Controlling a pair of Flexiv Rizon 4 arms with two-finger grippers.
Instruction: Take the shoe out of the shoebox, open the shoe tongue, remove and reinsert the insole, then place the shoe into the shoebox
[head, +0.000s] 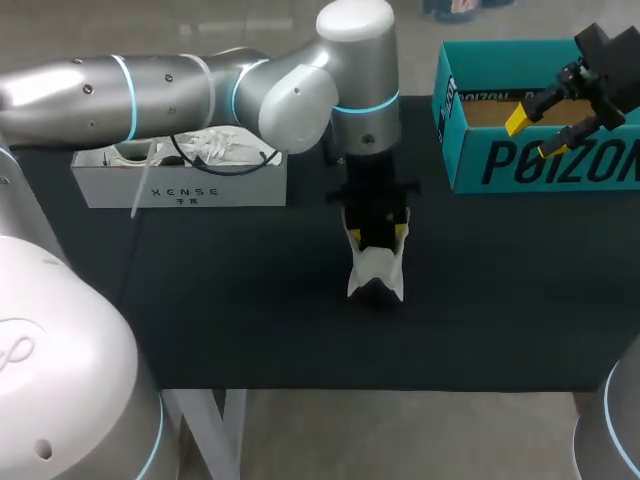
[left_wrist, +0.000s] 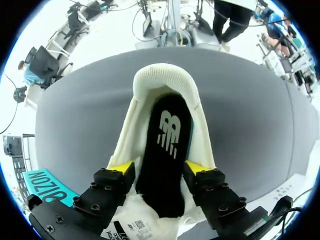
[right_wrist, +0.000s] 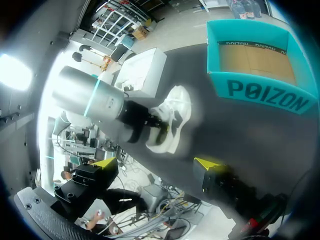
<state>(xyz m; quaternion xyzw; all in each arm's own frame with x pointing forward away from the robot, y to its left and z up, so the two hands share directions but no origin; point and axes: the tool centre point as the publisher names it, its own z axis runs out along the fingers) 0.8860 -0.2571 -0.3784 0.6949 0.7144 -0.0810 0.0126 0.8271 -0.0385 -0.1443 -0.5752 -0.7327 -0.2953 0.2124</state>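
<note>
Shoe (head: 375, 278) out on the middle of the tabletop (head: 250, 300), insole step in hand.
The left hand (head: 377, 234) is opening around the black insole (left_wrist: 167, 150) in the shoe's mouth, likely to draw or seat it. Far right, the right hand (head: 533, 136) hangs wide over the empty shoebox (head: 540, 165), probably in reserve.

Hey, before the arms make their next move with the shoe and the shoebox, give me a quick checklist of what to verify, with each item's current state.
1. Shoe out of the shoebox, standing on the table: ok.
2. Insole lying inside the shoe: ok.
3. Left gripper at the shoe's opening: ok. Firm hold on it: cannot tell.
4. Right gripper open and empty, over the shoebox: ok.
5. Shoebox open and empty, ready to take the shoe: ok.
</note>
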